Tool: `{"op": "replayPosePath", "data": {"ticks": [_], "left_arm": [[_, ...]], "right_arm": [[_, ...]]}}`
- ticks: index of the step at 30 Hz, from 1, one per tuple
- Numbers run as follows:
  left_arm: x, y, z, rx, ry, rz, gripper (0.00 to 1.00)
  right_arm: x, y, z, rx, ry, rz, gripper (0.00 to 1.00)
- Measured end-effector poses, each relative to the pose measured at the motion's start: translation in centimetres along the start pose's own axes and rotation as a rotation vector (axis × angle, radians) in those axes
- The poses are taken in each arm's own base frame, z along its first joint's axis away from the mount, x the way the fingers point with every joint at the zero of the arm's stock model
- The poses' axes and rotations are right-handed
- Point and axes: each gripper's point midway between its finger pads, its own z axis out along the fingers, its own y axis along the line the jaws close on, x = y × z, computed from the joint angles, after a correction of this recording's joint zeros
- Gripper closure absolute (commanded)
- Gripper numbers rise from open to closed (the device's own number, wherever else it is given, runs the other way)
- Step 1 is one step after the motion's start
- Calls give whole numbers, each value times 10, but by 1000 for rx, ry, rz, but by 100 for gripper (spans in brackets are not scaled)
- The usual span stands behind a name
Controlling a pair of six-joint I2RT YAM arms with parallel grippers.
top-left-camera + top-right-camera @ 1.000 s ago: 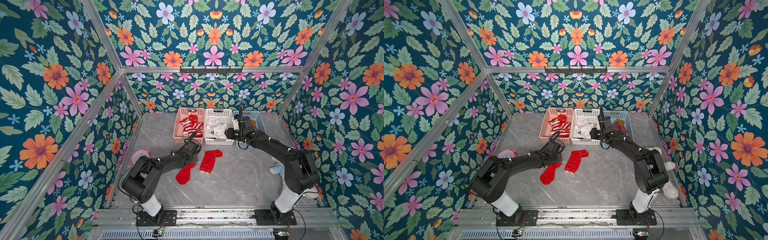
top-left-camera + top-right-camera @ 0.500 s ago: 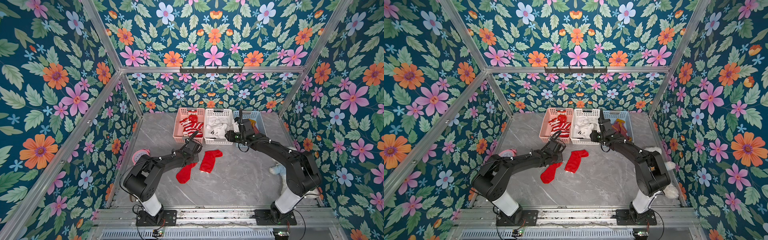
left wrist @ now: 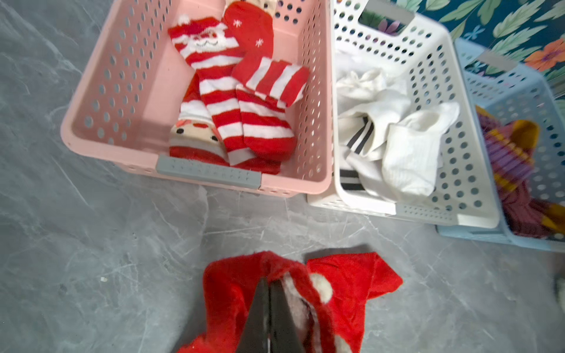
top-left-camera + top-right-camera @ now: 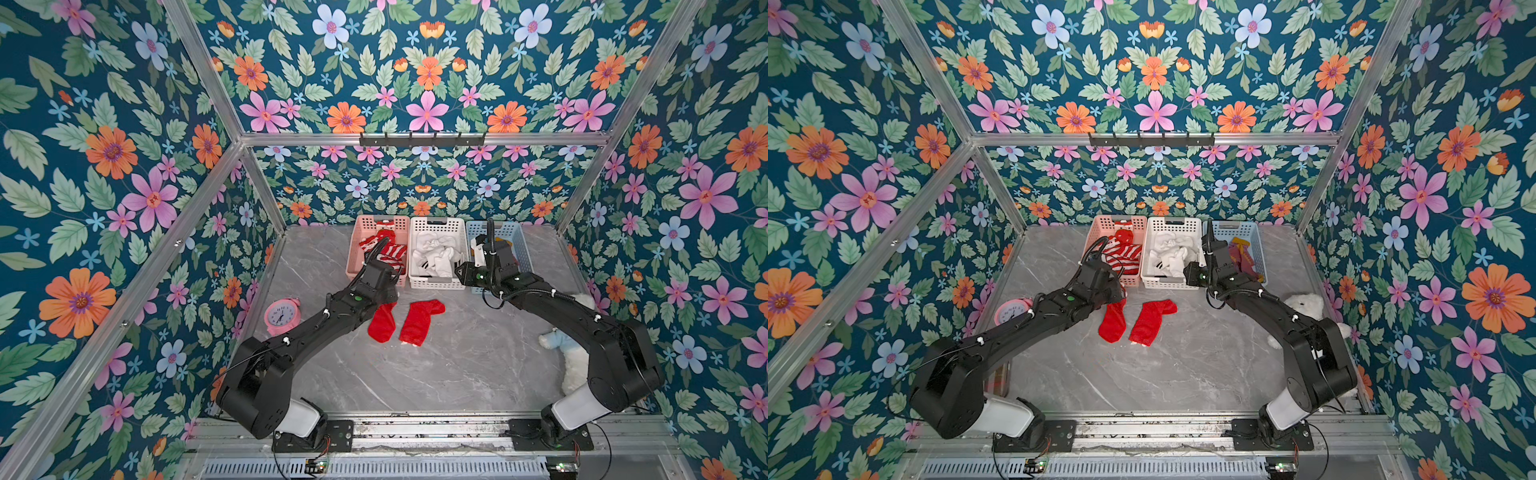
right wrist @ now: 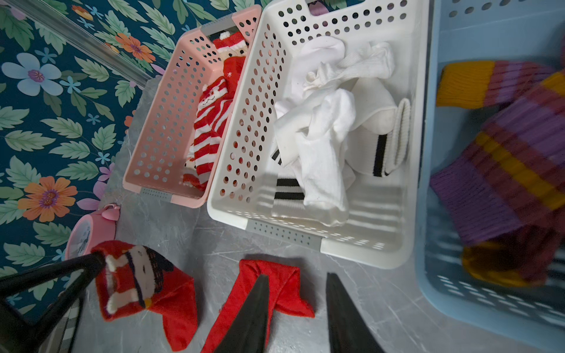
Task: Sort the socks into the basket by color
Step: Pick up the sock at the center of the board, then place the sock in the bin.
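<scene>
Left wrist view: left claw (image 3: pixel 269 282), pressed together, pinches the cuff of a fuzzy red fabric sock (image 3: pixel 226 290) above the grey marble bench (image 3: pixel 91 244), just in front of the pink perforated plastic basket (image 3: pixel 122 91). Lift the sock fully above the basket rim before carrying it over. Right claw (image 5: pixel 295 276) hangs spread, empty.

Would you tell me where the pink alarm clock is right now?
In a top view, the pink alarm clock stands by the left wall, just outside the left arm.

both top views look down from high in front; both wrist views sit close, sharing the white basket (image 3: pixel 464 146).
</scene>
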Motion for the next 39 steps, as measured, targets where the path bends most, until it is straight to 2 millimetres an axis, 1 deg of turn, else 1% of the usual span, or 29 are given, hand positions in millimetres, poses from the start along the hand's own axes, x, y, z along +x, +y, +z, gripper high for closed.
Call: {"op": "replayPosePath", "data": {"ticks": [7, 10, 17, 23, 26, 29, 32, 37, 39], "left_arm": [[-35, -6, -12, 24, -74, -12, 100], [-56, -8, -17, 32, -116, -10, 100], [-112, -1, -19, 21, -216, -27, 100], [-168, -5, -16, 58, -313, -48, 100], [-192, -8, -8, 76, -348, -51, 100], [-214, -12, 6, 90, -374, -46, 100], [-225, -15, 24, 107, -382, -36, 100], [-235, -14, 58, 142, -381, -24, 100], [-246, -17, 71, 174, -400, -19, 100]], "right_arm": [[10, -5, -4, 11, 12, 2, 66], [13, -7, -5, 15, 14, 7, 66], [18, -10, -12, 24, 7, 12, 66], [22, -13, -18, 30, 3, 21, 66], [24, -13, -20, 29, 2, 28, 66], [27, -15, -22, 33, 4, 28, 66], [33, -18, -24, 39, 10, 33, 66], [43, -24, -30, 54, 22, 39, 66], [45, -26, -32, 63, 24, 40, 66]]}}
